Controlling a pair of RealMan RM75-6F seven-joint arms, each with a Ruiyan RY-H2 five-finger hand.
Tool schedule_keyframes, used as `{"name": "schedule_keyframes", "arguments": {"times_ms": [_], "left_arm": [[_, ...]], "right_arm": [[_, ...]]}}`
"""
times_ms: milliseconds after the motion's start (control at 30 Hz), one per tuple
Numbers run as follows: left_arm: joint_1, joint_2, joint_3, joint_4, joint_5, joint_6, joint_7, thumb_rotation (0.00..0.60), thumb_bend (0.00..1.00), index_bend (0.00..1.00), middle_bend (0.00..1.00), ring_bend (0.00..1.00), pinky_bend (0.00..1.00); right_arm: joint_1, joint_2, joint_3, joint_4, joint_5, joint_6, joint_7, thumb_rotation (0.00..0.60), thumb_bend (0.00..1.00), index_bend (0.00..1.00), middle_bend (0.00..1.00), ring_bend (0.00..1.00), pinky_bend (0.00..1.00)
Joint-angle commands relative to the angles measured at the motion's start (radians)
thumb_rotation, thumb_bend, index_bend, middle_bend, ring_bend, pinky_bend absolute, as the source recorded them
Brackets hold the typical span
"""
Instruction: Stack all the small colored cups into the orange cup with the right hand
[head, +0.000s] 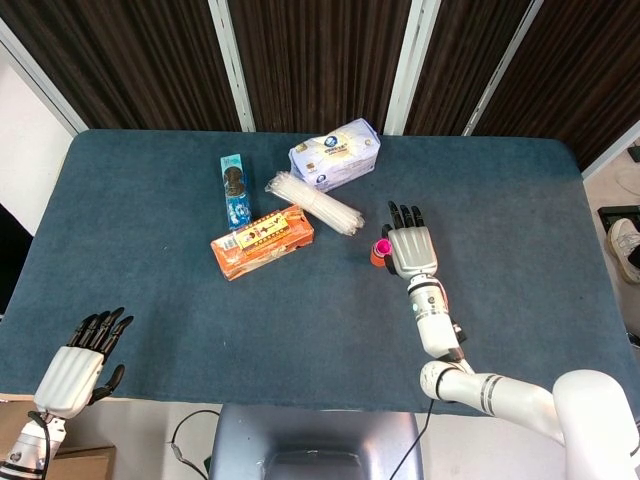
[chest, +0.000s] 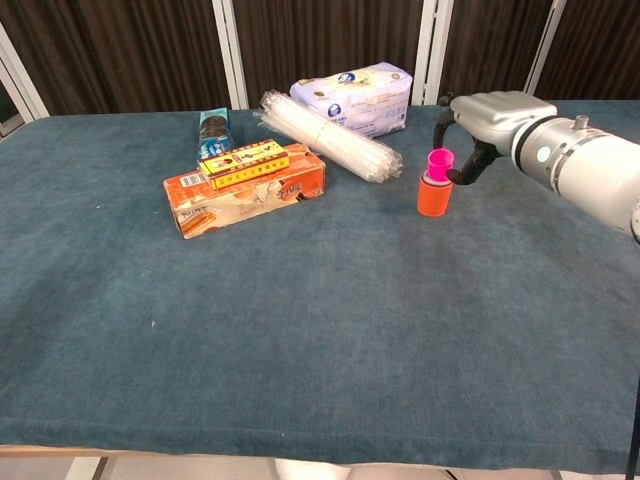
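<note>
The orange cup (chest: 434, 198) stands upright on the blue table, right of the middle. A pink cup (chest: 440, 161) sits partly down inside it, its upper half sticking out above the rim. My right hand (chest: 490, 115) reaches over from the right and pinches the pink cup between thumb and a finger. From the head view the right hand (head: 412, 250) covers only a bit of the stack; most of the pink cup's mouth and the orange cup (head: 376, 258) shows at its left side. My left hand (head: 75, 365) hangs off the table's near left corner, fingers spread and holding nothing.
An orange box (chest: 245, 195) with a smaller yellow box on it lies left of the cups. A clear plastic sleeve (chest: 325, 135), a tissue pack (chest: 352, 97) and a blue snack packet (chest: 213, 133) lie behind.
</note>
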Motion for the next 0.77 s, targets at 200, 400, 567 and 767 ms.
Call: {"name": "schedule_keyframes", "arguments": {"times_ms": [200,400,567,767], "left_arm": [[0.002,0.004,0.001,-0.001,0.004,0.007,-0.006,0.6,0.44,0.0,0.0,0.0,0.1],[0.011,0.012,0.0,-0.002,0.012,0.032,-0.02,0.6,0.44,0.0,0.0,0.0,0.1],[0.019,0.01,-0.007,0.003,0.013,0.056,-0.031,0.6,0.44,0.0,0.0,0.0,0.1],[0.01,-0.007,-0.019,0.008,-0.004,0.038,-0.015,0.6,0.46,0.0,0.0,0.0,0.1]], "right_arm": [[-0.038,0.087,-0.014,-0.133,-0.017,0.016,0.015,0.6,0.49,0.0,0.0,0.0,0.0],[-0.288,0.34,-0.174,-0.464,-0.265,0.26,0.154,0.6,0.39,0.0,0.0,0.0,0.0],[-0.587,0.5,-0.438,-0.45,-0.628,0.558,0.399,0.6,0.36,0.0,0.0,0.0,0.0],[-0.71,0.514,-0.499,-0.344,-0.748,0.659,0.551,0.6,0.35,0.0,0.0,0.0,0.0]]}}
